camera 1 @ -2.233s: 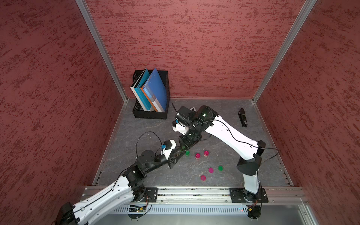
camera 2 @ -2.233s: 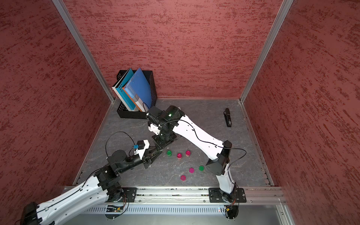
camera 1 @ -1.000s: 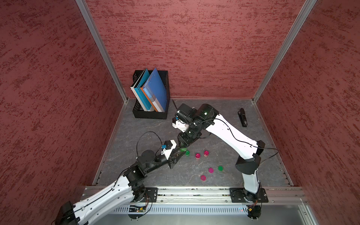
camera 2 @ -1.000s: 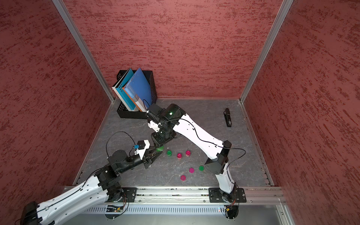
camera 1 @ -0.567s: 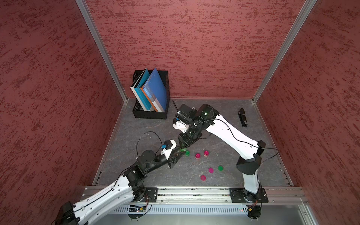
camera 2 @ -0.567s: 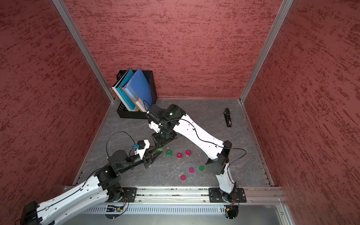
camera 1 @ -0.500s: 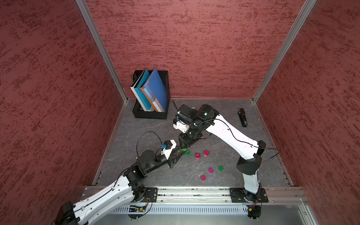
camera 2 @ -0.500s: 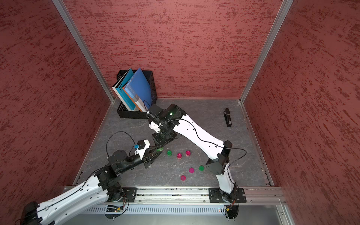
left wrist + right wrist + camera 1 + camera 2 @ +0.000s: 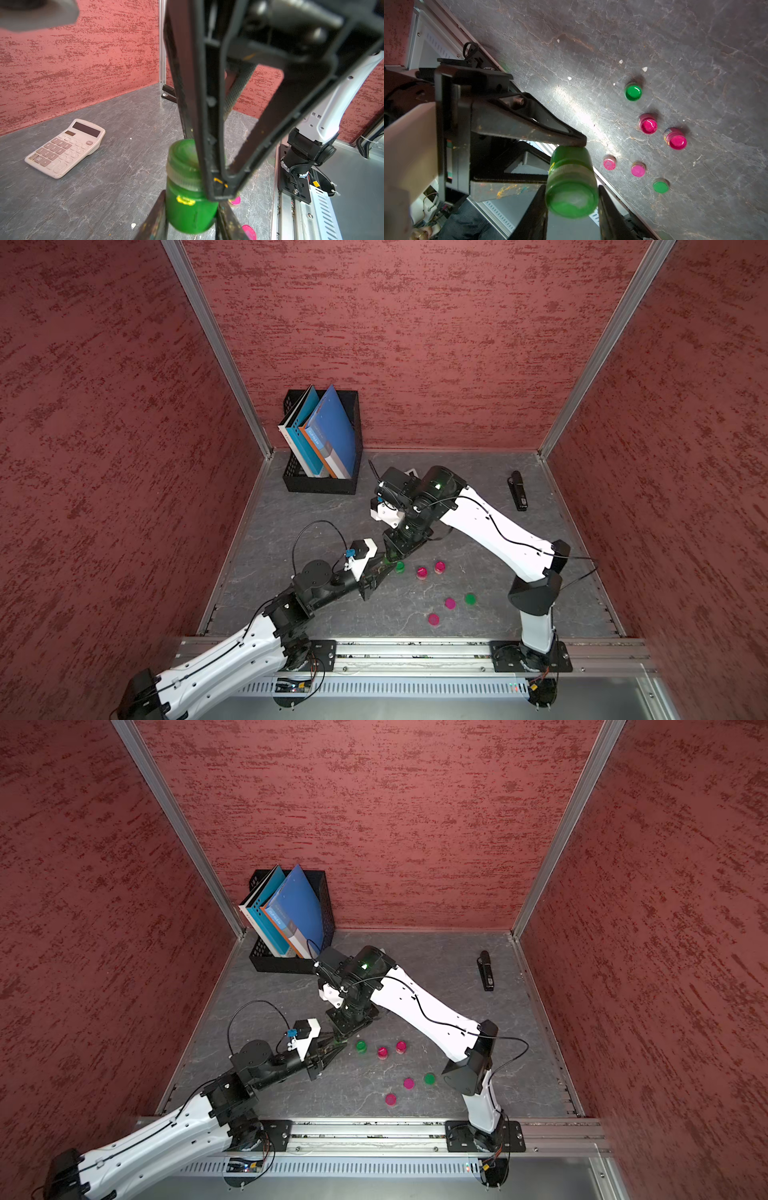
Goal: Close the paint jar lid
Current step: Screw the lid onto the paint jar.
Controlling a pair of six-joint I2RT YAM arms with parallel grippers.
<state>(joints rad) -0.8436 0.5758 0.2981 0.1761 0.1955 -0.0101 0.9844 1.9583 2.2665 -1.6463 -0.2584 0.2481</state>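
A small green paint jar (image 9: 188,209) is held off the table, my left gripper (image 9: 191,200) shut on its body. Its green lid (image 9: 572,199) sits on the jar's neck, and the threaded collar still shows below it in the left wrist view. My right gripper (image 9: 571,187) comes down from above with one finger on each side of the lid, shut on it. In both top views the two grippers meet left of the table's middle, left gripper (image 9: 384,568) low and right gripper (image 9: 392,558) above it, and the jar is nearly hidden between them.
An open green jar (image 9: 400,567) and two open pink jars (image 9: 422,571) (image 9: 439,567) stand just right of the grippers. Three loose lids, two pink (image 9: 450,603) (image 9: 433,619) and one green (image 9: 470,598), lie nearer the front. A calculator (image 9: 66,148), a stapler (image 9: 517,490) and a file box (image 9: 322,443) are farther back.
The right gripper's jaws have narrowed onto the lid. Its wrist has shifted slightly over the jar. The left arm has kept still with the jar.
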